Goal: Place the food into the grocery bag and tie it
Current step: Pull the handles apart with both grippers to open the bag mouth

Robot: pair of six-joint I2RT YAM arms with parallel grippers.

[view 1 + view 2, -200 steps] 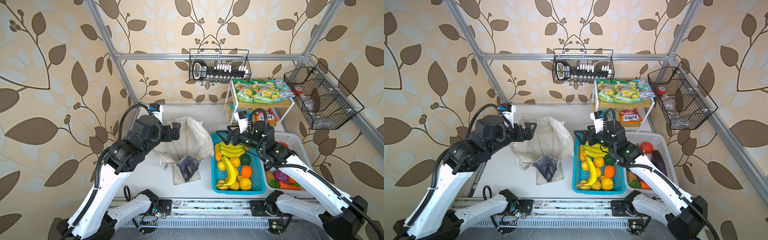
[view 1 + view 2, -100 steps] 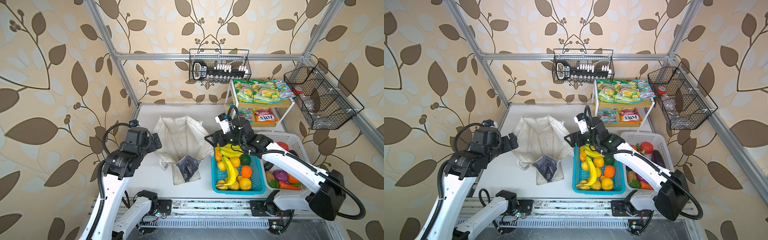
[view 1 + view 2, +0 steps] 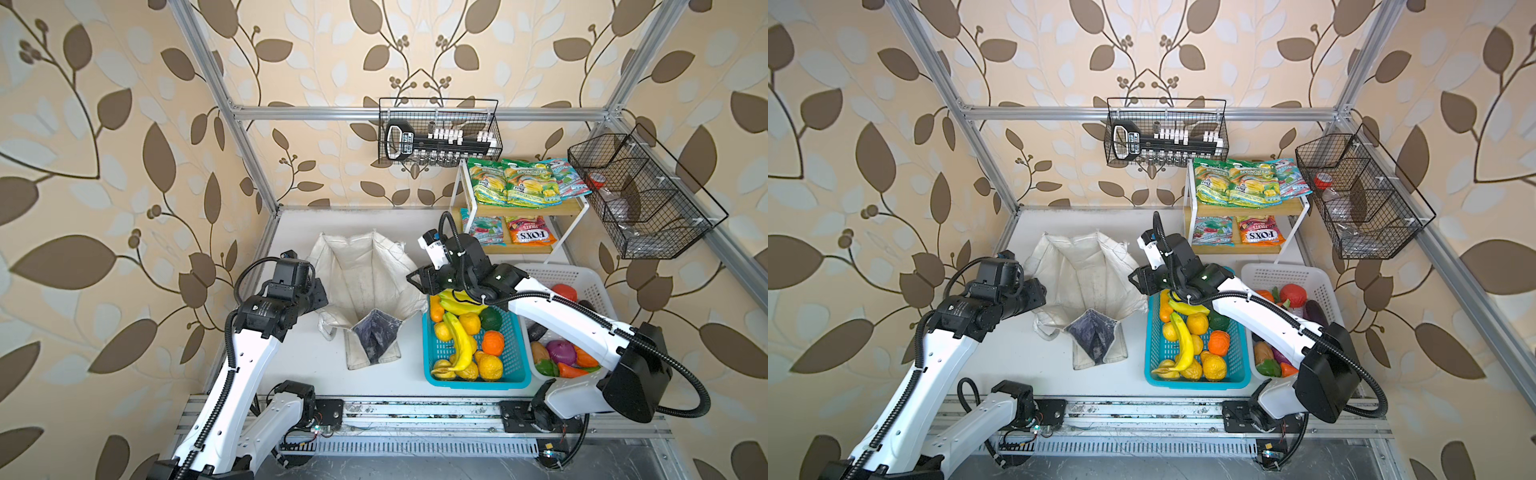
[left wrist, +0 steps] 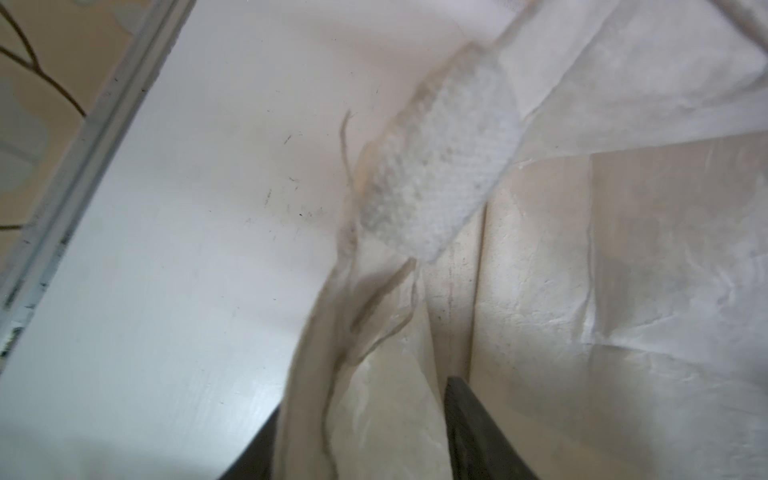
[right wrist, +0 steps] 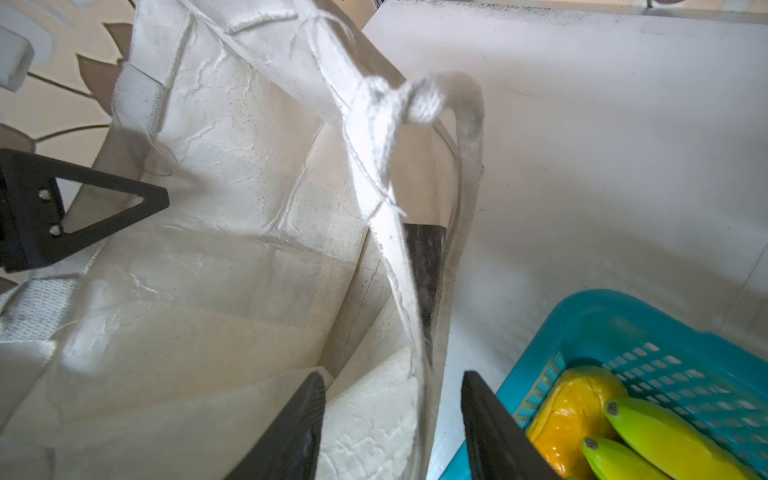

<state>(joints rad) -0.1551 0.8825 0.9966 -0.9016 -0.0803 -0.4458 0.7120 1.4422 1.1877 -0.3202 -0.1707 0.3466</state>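
1. The grocery bag point(image 3: 365, 270) is standing open on the counter point(image 3: 291, 365) between the two arms, just beside the blue basket point(image 3: 469, 384).
2. The left claw point(image 4: 363, 399) is sitting at the bag's left rim, below a thick white handle point(image 4: 440, 178). Bunched cloth is filling the space between its jaws, but I cannot tell whether it is pinching.
3. The right claw point(image 5: 392, 378) is straddling the bag's right rim, jaws partly apart, with a gap showing beside the cloth. It is gripping nothing.
4. The bananas point(image 3: 459, 340) and the orange point(image 3: 493, 343) are lying in the blue basket.
5. The snack packets point(image 3: 515, 183) are lying on the shelf point(image 3: 519, 206) by the back wall.
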